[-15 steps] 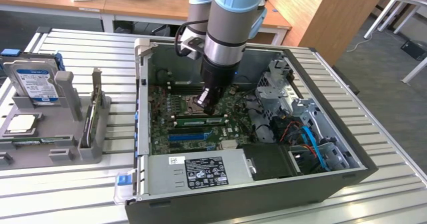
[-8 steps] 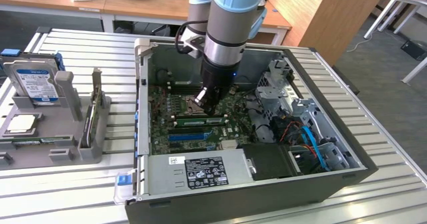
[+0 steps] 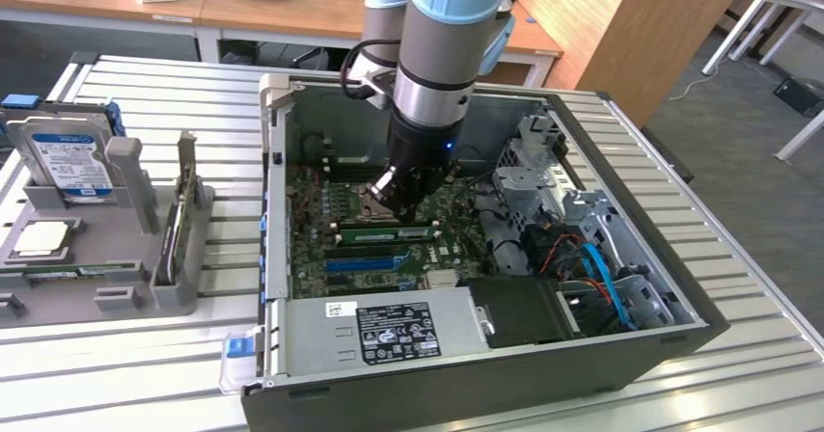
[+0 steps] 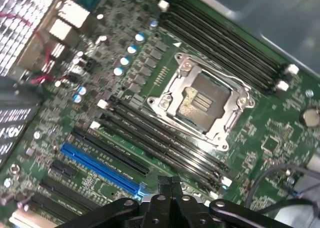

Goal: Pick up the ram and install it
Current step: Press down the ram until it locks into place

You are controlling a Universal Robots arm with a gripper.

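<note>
Slatted metal workbench point(image 3: 721, 258) is carrying an open computer case point(image 3: 425, 393) at the middle of the exterior view, with wooden desks point(image 3: 258, 13) running along the upper edge behind it. Grey holder rack point(image 3: 129, 258) is sitting at the exterior view's left, holding a hard drive point(image 3: 65, 162) upright and a chip point(image 3: 39, 239) lying flat lower down.

Arm point(image 3: 445, 56) is reaching down from the top centre into the case. Gripper point(image 3: 397, 205) is hanging just above the green motherboard point(image 3: 347, 258), near the processor socket point(image 3: 354, 201). Fingers are pressed together, with nothing visibly pinched between them; in the wrist view the gripper point(image 4: 170, 185) is showing as a dark closed tip at the bottom centre.

Ram point(image 3: 384, 232) is lying in a memory slot just below the gripper in the exterior view, a narrow green stick with a pale label strip, running left-right across the board. Can't tell whether the tip is touching it or whether it's fully seated.

Wrist view is looking at the processor socket point(image 4: 202, 100) in the middle of the frame, open with its metal frame showing, black memory slots point(image 4: 160, 138) running diagonally on both sides of it, and a blue slot point(image 4: 100, 168) at the lower left. Power supply point(image 3: 386, 331) with a black label is sitting at the bottom of the case; blue cables point(image 3: 605, 278) are bunching at the lower right.
</note>
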